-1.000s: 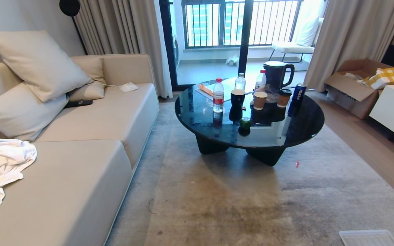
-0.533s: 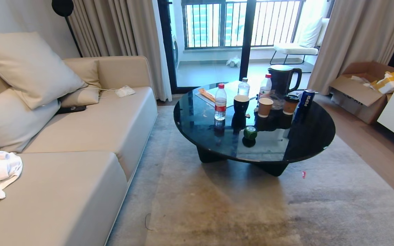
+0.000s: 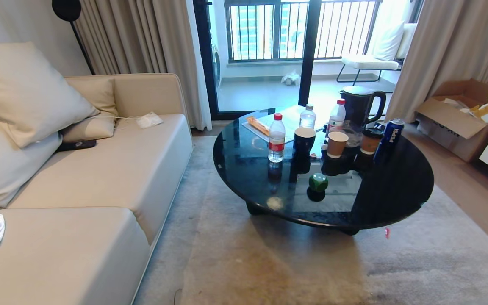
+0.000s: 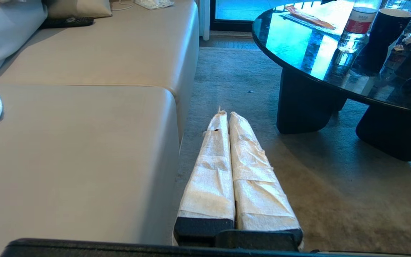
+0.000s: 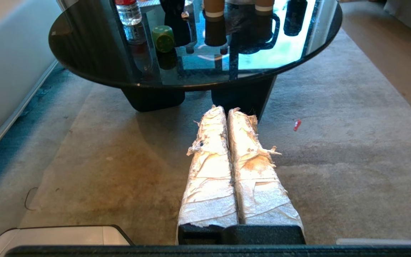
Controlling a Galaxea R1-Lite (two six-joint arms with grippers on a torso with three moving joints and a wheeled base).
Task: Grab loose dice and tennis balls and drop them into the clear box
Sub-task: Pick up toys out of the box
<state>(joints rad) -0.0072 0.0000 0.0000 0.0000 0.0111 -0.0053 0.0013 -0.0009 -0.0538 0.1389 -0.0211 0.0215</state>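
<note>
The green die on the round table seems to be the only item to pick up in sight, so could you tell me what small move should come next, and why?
Probably roll the base a little closer to the round table. The green die sits near its front edge, while both pincers, left and right, are shut, empty and high over the carpet, short of the table. The clear box is partly in view.

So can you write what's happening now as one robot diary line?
left gripper: shut, empty, over rug | right gripper: shut, empty, over rug | green die: on table | box: partly in view
</note>
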